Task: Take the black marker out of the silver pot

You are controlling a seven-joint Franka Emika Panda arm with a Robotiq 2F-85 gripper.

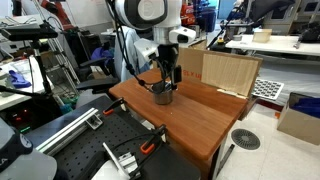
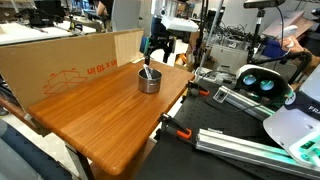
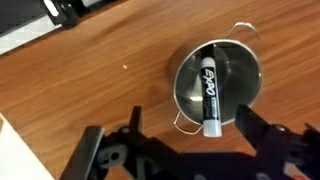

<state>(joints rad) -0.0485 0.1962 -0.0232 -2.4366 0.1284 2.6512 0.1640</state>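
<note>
The silver pot (image 3: 217,80) stands on the wooden table, seen from above in the wrist view, with thin wire handles on its rim. The black marker (image 3: 209,88) lies slanted inside it, its white end (image 3: 212,127) sticking out over the near rim. My gripper (image 3: 190,118) is open, with one finger on each side of the marker's white end, not yet gripping it. In both exterior views the gripper (image 1: 166,72) (image 2: 157,50) hangs just above the pot (image 1: 162,94) (image 2: 150,82). The marker (image 2: 147,70) leans up out of the pot.
A large cardboard box (image 1: 230,70) (image 2: 60,62) stands along the table's back edge, close behind the pot. The wooden table (image 1: 200,115) (image 2: 110,115) has bare surface in front of the pot. Clamps and metal rails sit below the table's edge (image 2: 215,135).
</note>
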